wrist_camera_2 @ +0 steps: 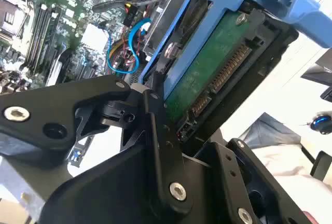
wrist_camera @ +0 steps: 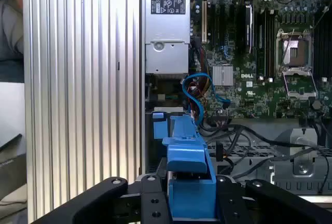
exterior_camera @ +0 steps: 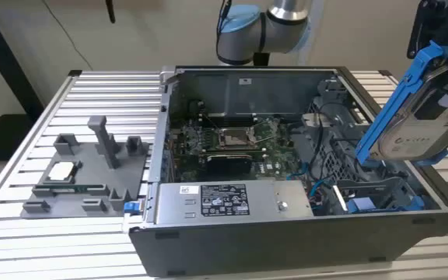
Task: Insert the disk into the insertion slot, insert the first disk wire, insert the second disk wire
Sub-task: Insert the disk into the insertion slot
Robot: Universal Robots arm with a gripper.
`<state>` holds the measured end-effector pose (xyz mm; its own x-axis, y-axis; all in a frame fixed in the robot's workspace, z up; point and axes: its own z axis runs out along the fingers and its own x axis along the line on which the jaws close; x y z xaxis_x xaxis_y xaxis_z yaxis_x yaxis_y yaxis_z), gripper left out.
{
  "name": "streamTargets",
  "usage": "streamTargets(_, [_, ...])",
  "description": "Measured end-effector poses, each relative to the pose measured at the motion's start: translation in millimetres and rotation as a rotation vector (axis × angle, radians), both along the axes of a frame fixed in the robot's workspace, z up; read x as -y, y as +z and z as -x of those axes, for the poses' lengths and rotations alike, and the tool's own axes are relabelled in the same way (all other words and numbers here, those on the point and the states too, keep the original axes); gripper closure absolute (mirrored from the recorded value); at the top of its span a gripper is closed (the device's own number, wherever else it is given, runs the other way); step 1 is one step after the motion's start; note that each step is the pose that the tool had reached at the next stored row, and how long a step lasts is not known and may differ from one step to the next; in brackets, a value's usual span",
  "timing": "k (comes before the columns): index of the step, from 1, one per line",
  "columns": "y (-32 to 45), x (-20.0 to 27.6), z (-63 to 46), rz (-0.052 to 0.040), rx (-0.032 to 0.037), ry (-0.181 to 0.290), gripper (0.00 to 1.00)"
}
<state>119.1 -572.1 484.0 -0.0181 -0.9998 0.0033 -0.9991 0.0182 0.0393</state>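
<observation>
Hand point(exterior_camera: 442, 44), cropped in the exterior view, clamps the tilted disk point(exterior_camera: 426, 125); insertion slot point(exterior_camera: 380, 193) below, blue cable point(wrist_camera: 184, 86) beside it.

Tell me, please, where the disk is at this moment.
At the exterior view's right, the disk hangs tilted, clamped in the gripper, above the insertion slot and not yet in it.
</observation>
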Motion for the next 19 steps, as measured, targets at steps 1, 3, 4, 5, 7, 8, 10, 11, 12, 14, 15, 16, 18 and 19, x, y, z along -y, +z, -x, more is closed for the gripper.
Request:
streamTargets(1, [0.0, 0.0, 0.0, 0.0000, 0.0000, 0.000, 0.67])
streamTargets(3, [-0.3, 0.0, 0.0, 0.0001, 0.0001, 0.000, 0.67])
streamTargets(4, [-0.3, 0.0, 0.0, -0.0001, 0.0000, 0.000, 0.67])
streamTargets(5, [-0.3, -0.1, 0.0, -0.0001, 0.0000, 0.000, 0.67])
streamTargets(7, [-0.4, -0.1, 0.0, 0.0000, 0.0000, 0.000, 0.67])
streamTargets(8, [-0.6, -0.1, 0.0, 0.0000, 0.0000, 0.000, 0.67])
streamTargets(10, [-1.0, -0.1, 0.0, 0.0000, 0.0000, 0.000, 0.67])
streamTargets(11, [-1.2, -0.1, 0.0, -0.0001, 0.0000, 0.000, 0.67])
streamTargets(12, [-1.4, -0.1, 0.0, -0.0001, 0.0000, 0.000, 0.67])
streamTargets(14, [-2.0, -0.1, 0.0, 0.0000, 0.0000, 0.000, 0.67])
streamTargets(15, [-2.4, -0.1, 0.0, 0.0000, 0.0000, 0.000, 0.67])
streamTargets(16, [-2.8, -0.1, 0.0, -0.0001, 0.0000, 0.000, 0.67])
streamTargets(18, [-3.7, -0.1, 0.0, 0.0000, 0.0000, 0.000, 0.67])
streamTargets(19, [-4.3, -0.1, 0.0, 0.0001, 0.0000, 0.000, 0.67])
